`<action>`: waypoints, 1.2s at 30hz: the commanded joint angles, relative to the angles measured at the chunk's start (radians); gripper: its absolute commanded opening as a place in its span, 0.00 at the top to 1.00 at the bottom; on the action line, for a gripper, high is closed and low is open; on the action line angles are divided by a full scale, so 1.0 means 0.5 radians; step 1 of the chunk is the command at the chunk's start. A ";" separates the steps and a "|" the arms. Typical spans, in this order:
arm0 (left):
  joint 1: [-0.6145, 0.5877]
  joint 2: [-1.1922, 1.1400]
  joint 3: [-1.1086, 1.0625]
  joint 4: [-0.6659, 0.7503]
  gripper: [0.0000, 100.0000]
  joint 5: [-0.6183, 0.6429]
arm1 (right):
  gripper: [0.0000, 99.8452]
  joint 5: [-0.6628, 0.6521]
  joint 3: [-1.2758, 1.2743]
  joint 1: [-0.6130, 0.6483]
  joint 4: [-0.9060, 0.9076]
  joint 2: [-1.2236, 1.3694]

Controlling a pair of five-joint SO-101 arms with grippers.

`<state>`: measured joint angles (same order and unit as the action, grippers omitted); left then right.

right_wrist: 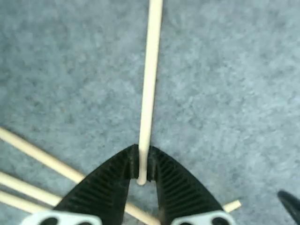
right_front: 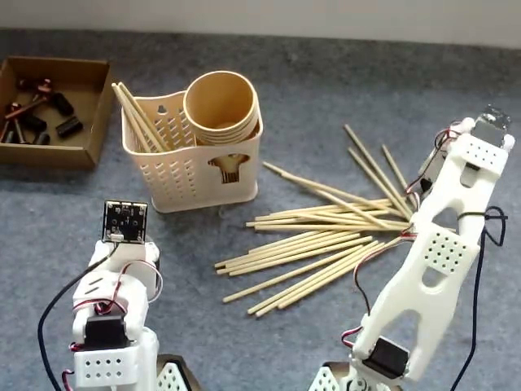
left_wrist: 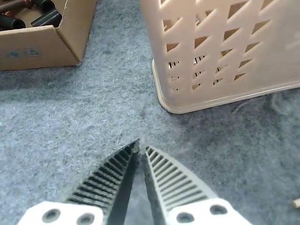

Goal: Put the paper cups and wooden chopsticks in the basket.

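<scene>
A cream slotted basket (right_front: 195, 171) stands on the grey carpet and holds stacked paper cups (right_front: 221, 106) plus a few wooden chopsticks (right_front: 138, 118) leaning in its left corner. Several more chopsticks (right_front: 317, 244) lie fanned out on the carpet to its right. My right gripper (right_wrist: 143, 164) is shut on the end of one chopstick (right_wrist: 150, 84), low over the carpet at the right edge of the pile, with other sticks (right_wrist: 37, 154) lying beside it. My left gripper (left_wrist: 140, 147) is shut and empty, just above the carpet in front of the basket's (left_wrist: 211, 56) near corner.
A cardboard box (right_front: 57, 114) with dark small parts sits at the back left, close to the basket; its corner (left_wrist: 42, 44) also shows in the left wrist view. The right arm (right_front: 444, 236) reaches over the pile's right end.
</scene>
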<state>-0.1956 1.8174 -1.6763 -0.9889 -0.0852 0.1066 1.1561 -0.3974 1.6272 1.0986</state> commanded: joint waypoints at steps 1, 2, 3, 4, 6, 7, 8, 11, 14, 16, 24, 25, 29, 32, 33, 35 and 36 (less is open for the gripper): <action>-0.014 0.005 -0.041 -0.006 0.99 -0.012 | 0.99 -0.009 0.222 0.041 0.238 -0.011; -0.014 0.005 -0.041 -0.006 0.99 -0.012 | 0.99 -0.009 0.265 0.041 0.259 -0.011; -0.014 0.005 -0.041 -0.006 0.99 -0.012 | 0.99 -0.015 0.299 0.038 0.259 -0.011; -0.014 0.005 -0.041 -0.006 0.99 -0.012 | 0.99 -0.058 0.330 0.035 0.262 -0.014; -0.014 0.005 -0.041 -0.006 0.99 -0.012 | 0.99 -0.206 0.336 0.032 0.272 -0.020; -0.014 0.005 -0.041 -0.006 0.99 -0.012 | 0.99 -0.267 0.321 0.023 0.275 -0.026; -0.014 0.005 -0.041 -0.006 0.99 -0.012 | 0.99 -0.304 0.302 0.008 0.275 -0.029; -0.014 0.005 -0.041 -0.003 0.99 -0.012 | 0.99 -0.384 0.253 -0.038 0.275 -0.029; -0.014 0.005 -0.041 0.000 0.99 -0.012 | 0.99 -0.512 0.180 -0.087 0.275 -0.032; -0.014 0.005 -0.041 0.000 0.99 -0.012 | 0.99 -0.586 0.149 -0.124 0.275 -0.032; -0.014 0.005 -0.041 -0.003 0.99 -0.012 | 0.99 -0.893 0.121 -0.210 0.275 -0.032; -0.014 0.005 -0.041 -0.003 0.99 -0.012 | 0.99 -0.896 0.121 -0.207 0.275 -0.032; -0.014 0.005 -0.041 -0.003 0.99 -0.012 | 0.91 -0.893 0.137 -0.195 0.275 -0.032; -0.014 0.005 -0.041 -0.003 0.99 -0.012 | 0.84 -0.890 0.140 -0.186 0.272 -0.029; -0.014 0.005 -0.041 -0.003 0.99 -0.012 | 0.84 -0.890 0.143 -0.173 0.269 -0.029; -0.014 0.005 -0.041 -0.003 0.99 -0.012 | 0.84 -0.890 0.146 -0.133 0.265 -0.029; -0.014 0.005 -0.041 -0.003 0.99 -0.012 | 0.84 -0.890 0.167 -0.112 0.265 -0.029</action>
<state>-0.1941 1.8174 -1.6763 -0.9889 -0.0852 -0.3261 1.2129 -0.4895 1.7469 1.1063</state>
